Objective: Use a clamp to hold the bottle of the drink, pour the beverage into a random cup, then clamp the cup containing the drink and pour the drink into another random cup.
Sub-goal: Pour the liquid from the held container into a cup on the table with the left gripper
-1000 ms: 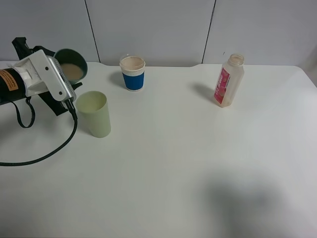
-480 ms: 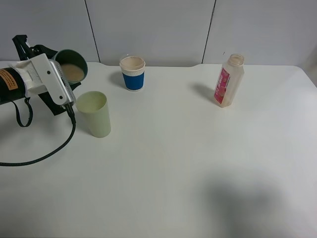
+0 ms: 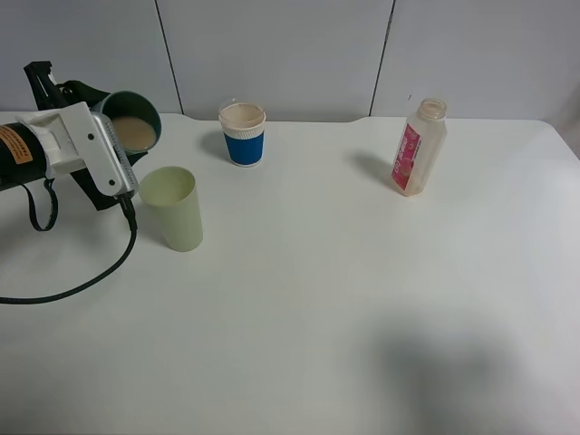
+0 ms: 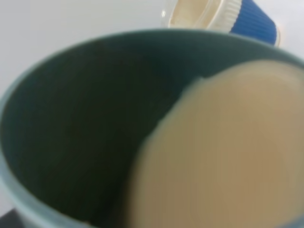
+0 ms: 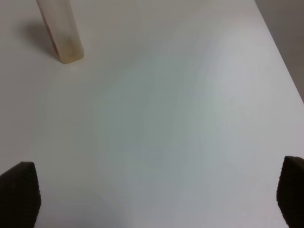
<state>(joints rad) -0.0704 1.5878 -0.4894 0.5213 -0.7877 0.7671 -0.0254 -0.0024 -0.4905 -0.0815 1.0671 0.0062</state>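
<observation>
The clamp, my left gripper (image 3: 101, 136), is shut on the teal cup (image 3: 130, 106) and holds it in the air at the far left, tipped on its side with the mouth facing the pale green cup (image 3: 174, 210). Beige beverage (image 3: 134, 132) lies in the teal cup; up close the cup's dark inside (image 4: 71, 118) and the liquid (image 4: 228, 156) fill the left wrist view. The pale green cup stands upright just in front of the teal one. The bottle (image 3: 419, 147) stands upright at the back right, uncapped. My right gripper (image 5: 152, 194) is open above bare table, with the bottle's base (image 5: 61, 33) beyond it.
A blue-sleeved paper cup (image 3: 243, 134) holding beige liquid stands at the back centre, also showing past the teal rim (image 4: 228, 14). A black cable (image 3: 82, 285) loops over the table (image 3: 317, 299) under the left arm. A grey wall runs along the table's back edge.
My left gripper has turned a little with the teal cup in it. The other cups and the bottle have not moved.
</observation>
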